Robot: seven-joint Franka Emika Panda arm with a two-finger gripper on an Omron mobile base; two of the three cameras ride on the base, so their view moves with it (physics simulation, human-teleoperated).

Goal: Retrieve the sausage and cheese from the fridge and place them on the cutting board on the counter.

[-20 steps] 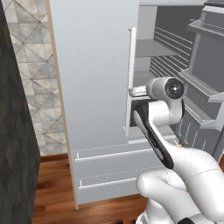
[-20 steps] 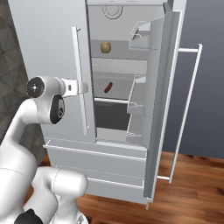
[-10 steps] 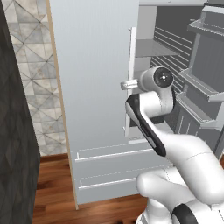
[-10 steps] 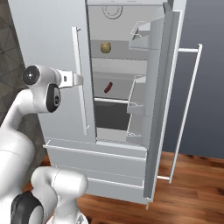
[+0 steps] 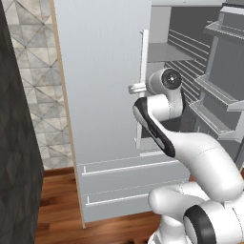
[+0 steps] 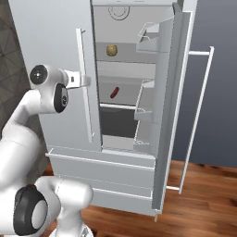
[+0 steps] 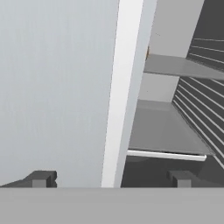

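Observation:
The fridge [image 6: 51, 41] has its right door swung open and its left door [image 5: 100, 71] shut. On a middle shelf inside lies the dark red sausage [image 6: 114, 92], and on the shelf above it sits the yellowish cheese [image 6: 111, 50]. My gripper [image 6: 85, 81] is open and empty, right at the left door's white bar handle [image 6: 82, 102]. In the hand view that handle [image 7: 124, 87] runs up between my two fingertips [image 7: 41, 178], with the gripper [image 7: 111, 179] straddling it. The gripper [image 5: 133, 88] sits right at the handle in the left base view. The cutting board and counter are out of view.
The open right door [image 6: 169, 115] juts toward me with its inner racks and long bar handle [image 6: 196, 115]. Two drawers [image 6: 106, 171] sit at the fridge's base. A dark wall [image 5: 19, 157] stands close on the left, over wooden floor [image 6: 203, 199].
My hand and forearm have swung left and slightly up, from the edge of the fridge opening to the left door's handle. The gripper stayed open. The food has not moved.

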